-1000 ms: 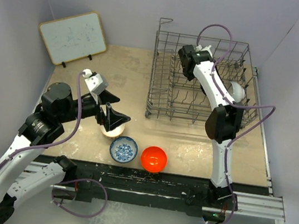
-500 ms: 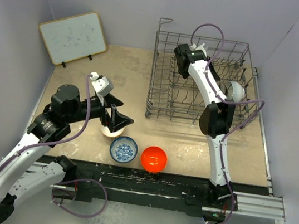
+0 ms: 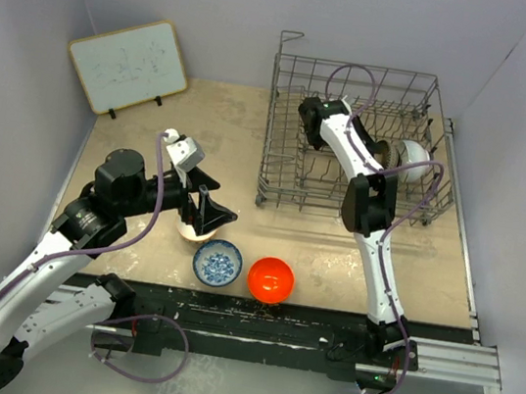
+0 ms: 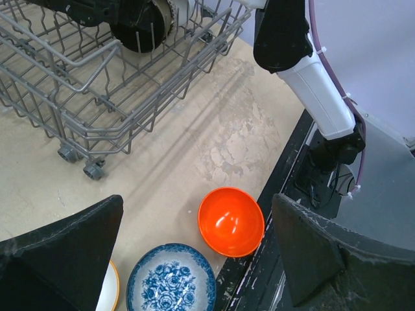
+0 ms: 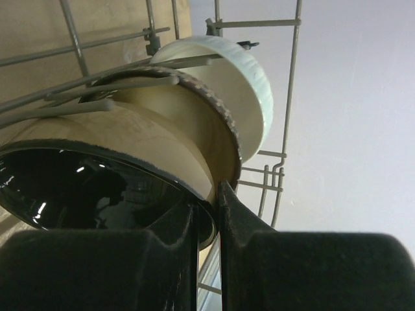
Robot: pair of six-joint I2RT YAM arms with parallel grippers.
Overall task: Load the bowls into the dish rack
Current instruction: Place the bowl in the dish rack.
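Observation:
The dish rack (image 3: 358, 92) stands at the back right. Inside it my right gripper (image 5: 206, 210) is shut on the rim of the glossy black bowl (image 5: 78, 188), which stands on edge against a brown-rimmed bowl (image 5: 201, 129). A white bowl (image 5: 249, 78) stands to the right of those two. Near the table's front edge lie a blue-and-white bowl (image 3: 217, 263), an orange-red bowl (image 3: 271, 280) and a cream bowl (image 3: 194, 232). My left gripper (image 3: 207, 212) hangs open high above the cream bowl, touching nothing. In the left wrist view the orange-red bowl (image 4: 231, 221) and the blue-and-white bowl (image 4: 170, 277) lie between its wide fingers (image 4: 65, 256).
A white board (image 3: 129, 65) leans at the back left. The table's dark front edge (image 3: 324, 317) runs just in front of the orange-red bowl. The right arm's elbow (image 3: 369, 201) hangs over the rack's front wall, and its cable loops above the rack.
My right wrist has swung left and lower inside the rack, bringing the black bowl up against the bowls standing there. The left gripper has edged right over the cream bowl, still open.

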